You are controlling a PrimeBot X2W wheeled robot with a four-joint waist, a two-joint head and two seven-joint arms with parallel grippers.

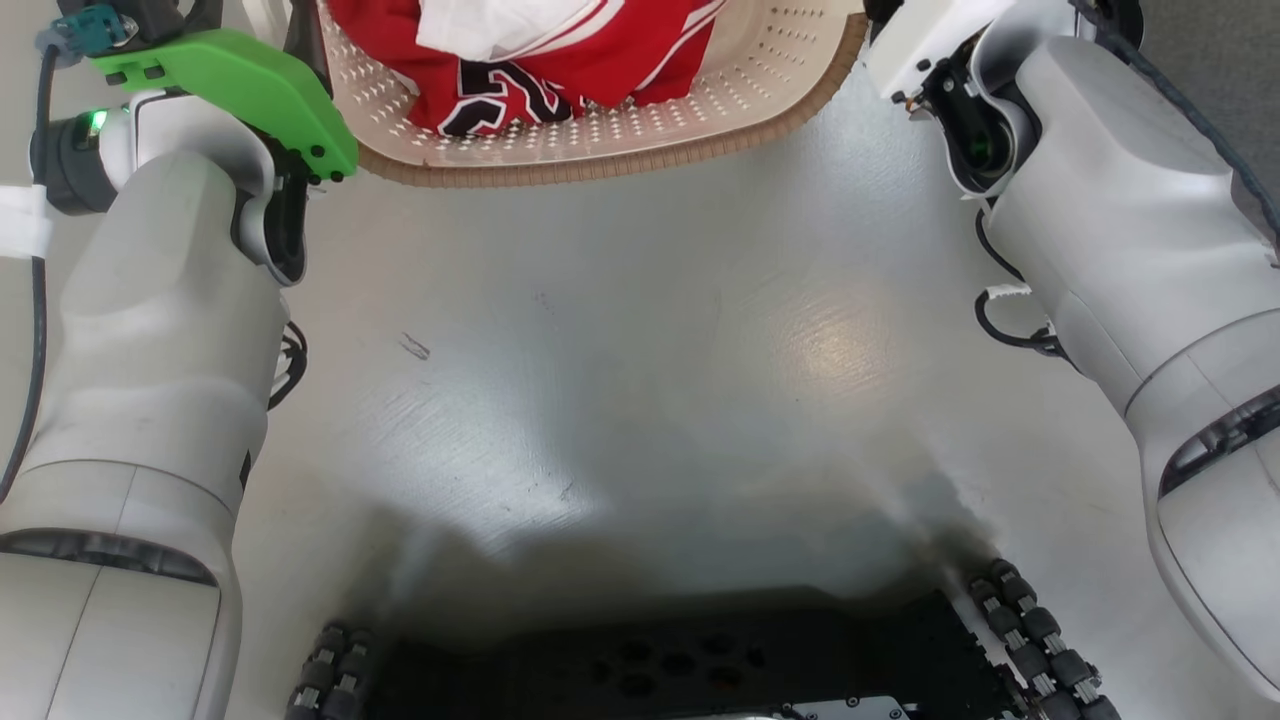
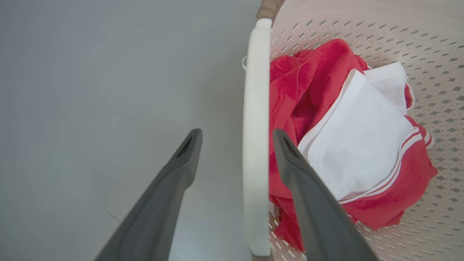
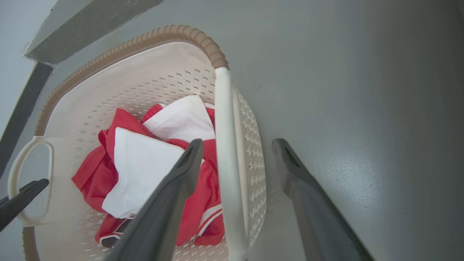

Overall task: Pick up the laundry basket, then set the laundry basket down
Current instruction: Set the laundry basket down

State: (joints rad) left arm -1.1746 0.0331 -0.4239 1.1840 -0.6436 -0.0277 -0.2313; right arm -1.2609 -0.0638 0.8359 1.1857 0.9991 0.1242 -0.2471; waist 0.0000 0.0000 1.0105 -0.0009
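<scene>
The laundry basket sits on the grey floor at the top of the head view, cream and perforated with a brown rim. Red and white clothes lie inside it. My left gripper is open, one finger on each side of a white loop handle, the inner finger over the clothes. My right gripper is open too and straddles the opposite handle. In the right wrist view the left gripper's fingertips show at the far handle.
Bare grey floor stretches between the basket and my dark wheeled base. My pale forearms flank that floor on both sides. A dark grey ledge runs beyond the basket.
</scene>
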